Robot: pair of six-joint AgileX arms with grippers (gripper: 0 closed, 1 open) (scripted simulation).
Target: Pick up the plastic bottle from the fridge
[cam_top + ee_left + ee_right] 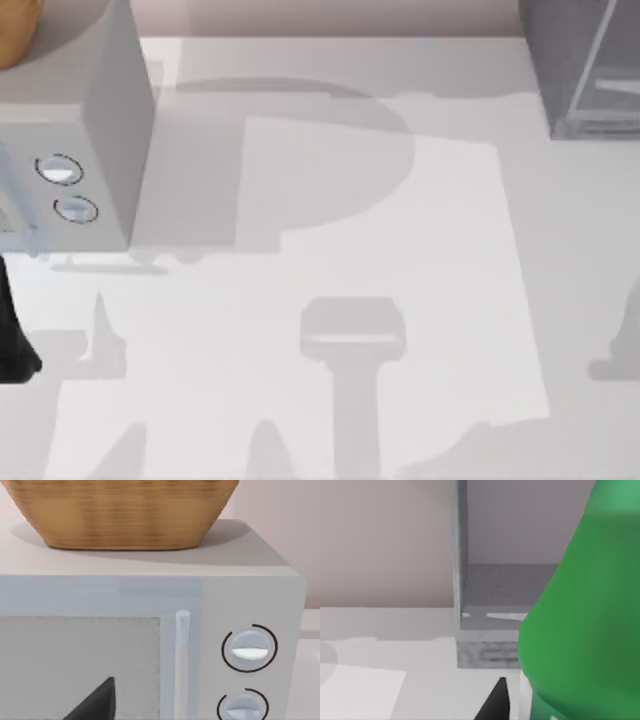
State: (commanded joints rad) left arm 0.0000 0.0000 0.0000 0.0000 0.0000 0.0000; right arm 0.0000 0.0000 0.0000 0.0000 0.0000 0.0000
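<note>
The fridge (585, 65), dark grey and speckled with its pale glassy panel, sits at the far right corner of the desk (330, 250) in the top view, and everything gets placed from it. Across the desk from the fridge, at the far left, stands the lighter grey box with two round dials (80, 150), a woven basket (15, 30) on its roof.

A sliver of the left arm (12, 340), black, shows at the desk's left edge, on the opposite side from the fridge and nearer the camera than the dial box. Its wrist view looks straight at that box's front, level with the door window and the vertical handle (182, 660); one dark fingertip (97, 700) pokes in low, and I cannot tell whether that pincer is apart or together.

In the right wrist view, the bright green body of the plastic bottle (585, 615) looms very close to the lens, right beside a dark fingertip (495, 702), with the fridge's corner post and open floor just behind it. The bottle sits at the fridge's mouth; whether the right pincer is clamped on it, I cannot tell.

No lettering or brand reads anywhere.

Between fridge and dial box the desk surface lies wide and bare, crossed only by shadows.
</note>
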